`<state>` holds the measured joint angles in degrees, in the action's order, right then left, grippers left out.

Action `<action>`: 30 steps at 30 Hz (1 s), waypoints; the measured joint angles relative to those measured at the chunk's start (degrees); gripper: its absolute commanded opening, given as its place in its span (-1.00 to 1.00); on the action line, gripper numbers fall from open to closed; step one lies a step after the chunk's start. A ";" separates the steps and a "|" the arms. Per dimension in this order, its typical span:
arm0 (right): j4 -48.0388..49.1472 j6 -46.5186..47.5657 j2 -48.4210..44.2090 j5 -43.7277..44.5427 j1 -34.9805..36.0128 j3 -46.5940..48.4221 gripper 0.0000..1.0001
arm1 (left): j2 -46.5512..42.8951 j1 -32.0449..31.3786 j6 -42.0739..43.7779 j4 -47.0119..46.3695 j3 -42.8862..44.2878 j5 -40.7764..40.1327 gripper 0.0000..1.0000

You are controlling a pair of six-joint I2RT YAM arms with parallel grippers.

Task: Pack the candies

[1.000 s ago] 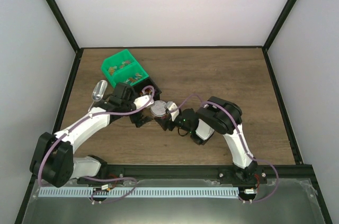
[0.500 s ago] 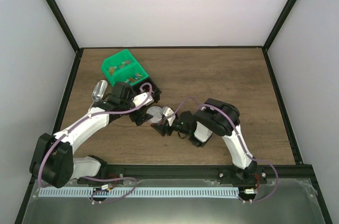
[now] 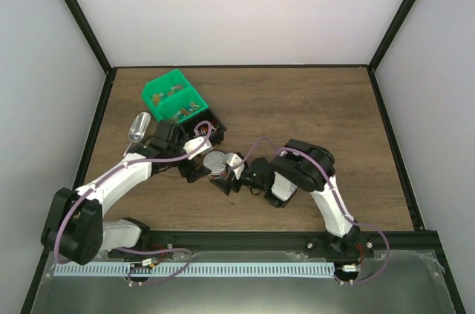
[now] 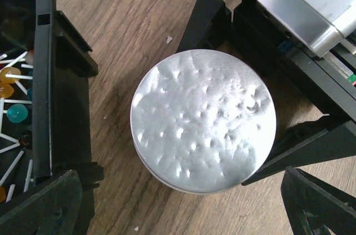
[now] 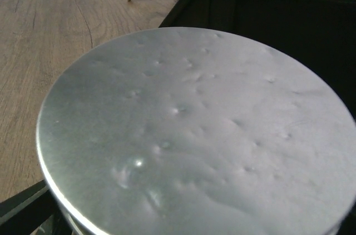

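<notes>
Crowding the closed tin (image 4: 203,121), the released left pincer (image 3: 198,158) and released right pincer (image 3: 226,171) risk colliding, or shoving it against the black bin (image 4: 65,74) toward the surface's left edge.

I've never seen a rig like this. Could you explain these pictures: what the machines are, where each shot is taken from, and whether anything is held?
Two white robot arms stand at a wooden table's near edge. One picture looks down from above; the others come from cameras on each wrist. On the table: a green bin, a black bin of candies, a scoop, and a round silver tin. The left gripper hangs open above the tin; the right gripper flanks it, grip unclear.
</notes>
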<state>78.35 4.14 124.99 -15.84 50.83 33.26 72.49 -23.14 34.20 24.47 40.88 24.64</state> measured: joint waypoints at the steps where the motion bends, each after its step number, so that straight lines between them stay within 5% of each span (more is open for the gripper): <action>1: -0.02 0.07 0.00 -0.04 0.04 0.00 0.92 | 0.09 -0.15 -0.13 -0.07 -0.04 0.07 1.00; 30: 0.04 -0.33 -0.02 -1.46 0.66 0.07 0.64 | 6.32 -6.84 -6.51 -7.08 -0.72 -1.53 0.88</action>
<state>78.39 3.81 124.97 -17.30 51.48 33.32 78.81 -29.98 27.68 17.39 40.16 23.11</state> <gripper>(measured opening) 0.850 0.948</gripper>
